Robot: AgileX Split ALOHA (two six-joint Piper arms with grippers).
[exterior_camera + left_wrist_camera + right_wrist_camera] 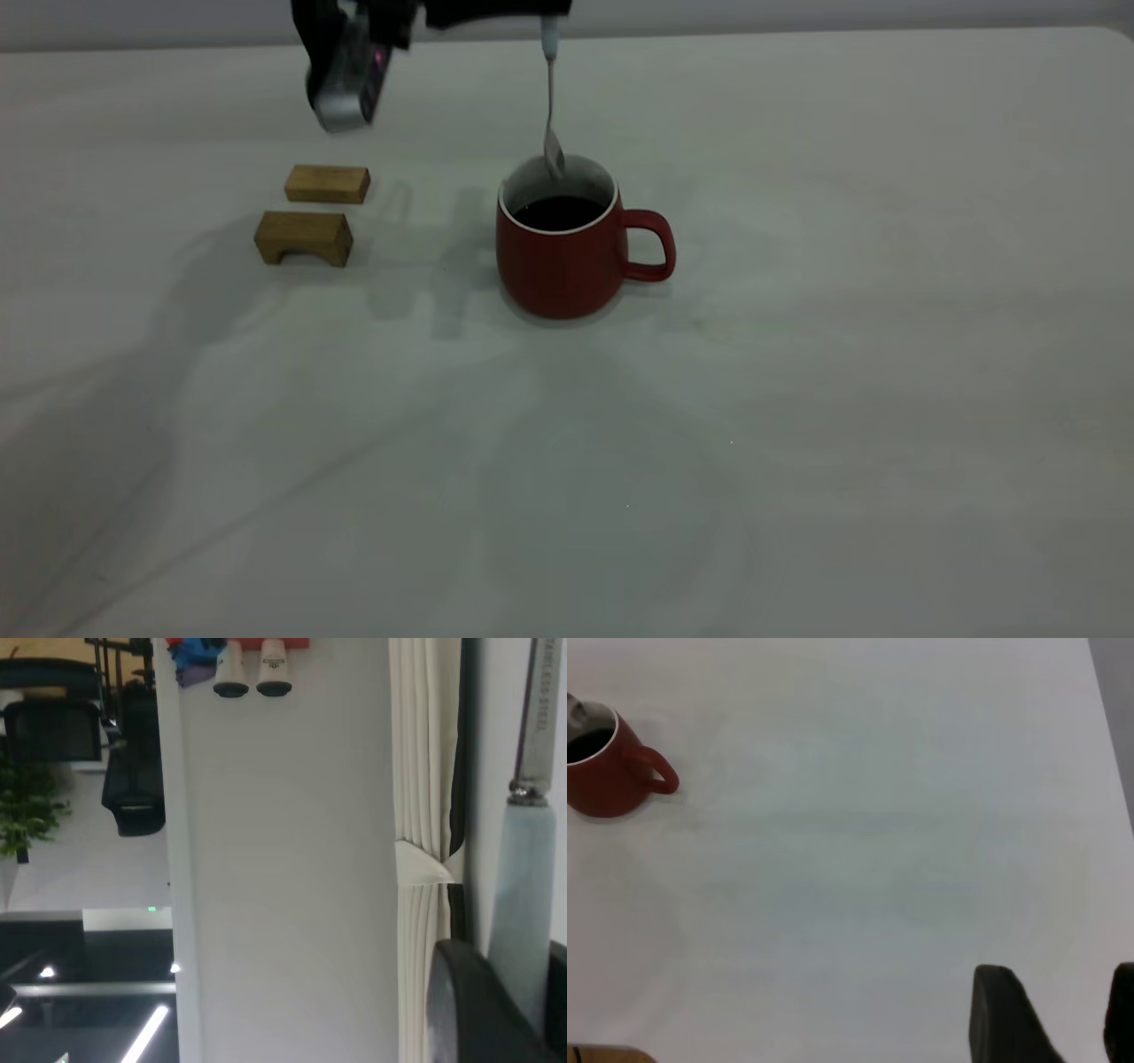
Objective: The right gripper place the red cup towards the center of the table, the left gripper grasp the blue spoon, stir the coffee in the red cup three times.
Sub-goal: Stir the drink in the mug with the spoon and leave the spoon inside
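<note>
The spoon (551, 97) looks light, stiff and slim, with a smooth pale blue-white handle that could twist or slip between hard fingers; the thick handle is the sound place to hold it, not the thin grey metal neck. The left gripper (505, 1010) is clamped on that handle, so the spoon hangs almost straight down below it, the bowl just inside the rim of the cup (567, 248) and seemingly still above the coffee (558, 213).

The cup is a rounded dark-red mug, white inside, with a loop handle on the side away from the left gripper. It looks heavy and steady but breakable, so the bowl should not knock its wall hard. 2 tan blocks (306, 237) lie apart from it.

The right gripper (1076, 1014) sits well away from the cup over bare table (877, 859), its fingers parted and holding nothing.
</note>
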